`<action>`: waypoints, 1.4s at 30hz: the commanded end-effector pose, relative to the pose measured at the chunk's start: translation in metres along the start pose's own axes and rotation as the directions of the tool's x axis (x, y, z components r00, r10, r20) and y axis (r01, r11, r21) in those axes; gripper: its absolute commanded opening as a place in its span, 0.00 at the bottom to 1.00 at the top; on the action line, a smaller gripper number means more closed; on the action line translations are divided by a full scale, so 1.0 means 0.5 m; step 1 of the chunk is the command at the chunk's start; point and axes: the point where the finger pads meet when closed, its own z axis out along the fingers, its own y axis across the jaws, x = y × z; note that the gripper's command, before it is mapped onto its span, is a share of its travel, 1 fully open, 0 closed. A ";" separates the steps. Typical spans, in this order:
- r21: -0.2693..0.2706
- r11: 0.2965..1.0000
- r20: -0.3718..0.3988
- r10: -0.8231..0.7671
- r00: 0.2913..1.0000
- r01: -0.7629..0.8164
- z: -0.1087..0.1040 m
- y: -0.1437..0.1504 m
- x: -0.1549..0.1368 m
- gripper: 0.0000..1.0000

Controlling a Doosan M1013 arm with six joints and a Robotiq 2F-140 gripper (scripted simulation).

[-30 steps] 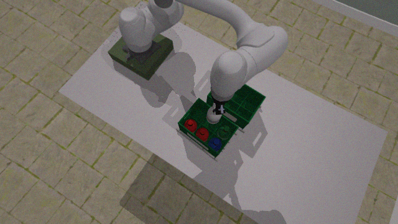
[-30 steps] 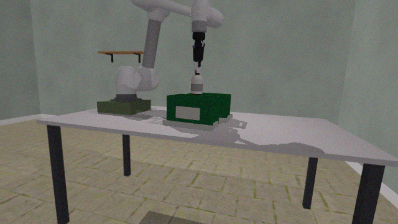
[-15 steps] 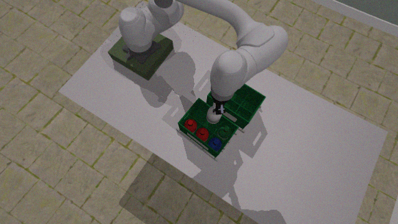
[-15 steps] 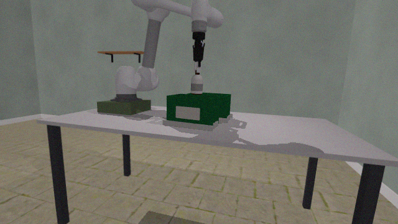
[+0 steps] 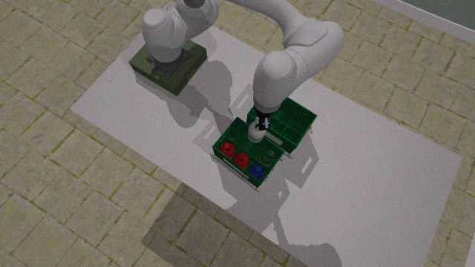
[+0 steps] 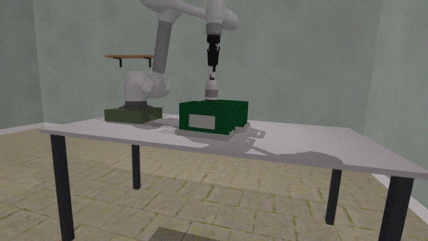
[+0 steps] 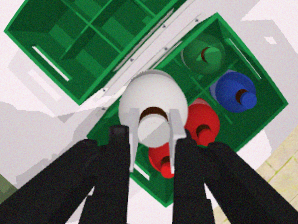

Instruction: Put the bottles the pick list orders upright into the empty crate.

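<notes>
My gripper (image 5: 262, 124) (image 6: 211, 71) (image 7: 154, 123) is shut on the neck of a white-labelled bottle (image 5: 256, 134) (image 6: 211, 90) (image 7: 153, 99). It holds the bottle upright, with the bottom still at the rim of the green bottle crate (image 5: 237, 130) (image 6: 234, 114) (image 7: 226, 36). In that crate stand two red bottles (image 5: 227, 149) (image 5: 241, 159) (image 7: 200, 123), a blue one (image 5: 257, 171) (image 7: 236, 92) and a green one (image 5: 268, 156) (image 7: 202, 56). The empty green crate (image 5: 297, 122) (image 7: 166, 3) with dividers stands just beyond it on the far side. I cannot see the pick list.
The arm's green base block (image 5: 168, 64) (image 6: 134, 114) stands at the table's far left corner. A small wooden shelf (image 6: 128, 57) hangs on the back wall. The arm's elbow hangs over the empty crate's far side.
</notes>
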 end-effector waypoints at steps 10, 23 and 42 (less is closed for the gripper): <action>-0.001 1.000 -0.003 0.002 1.000 -0.002 -0.001 -0.051 0.020 0.00; -0.001 1.000 -0.003 0.002 1.000 -0.002 -0.001 -0.092 0.036 0.00; -0.001 1.000 -0.003 0.002 1.000 -0.002 -0.001 -0.155 0.061 0.00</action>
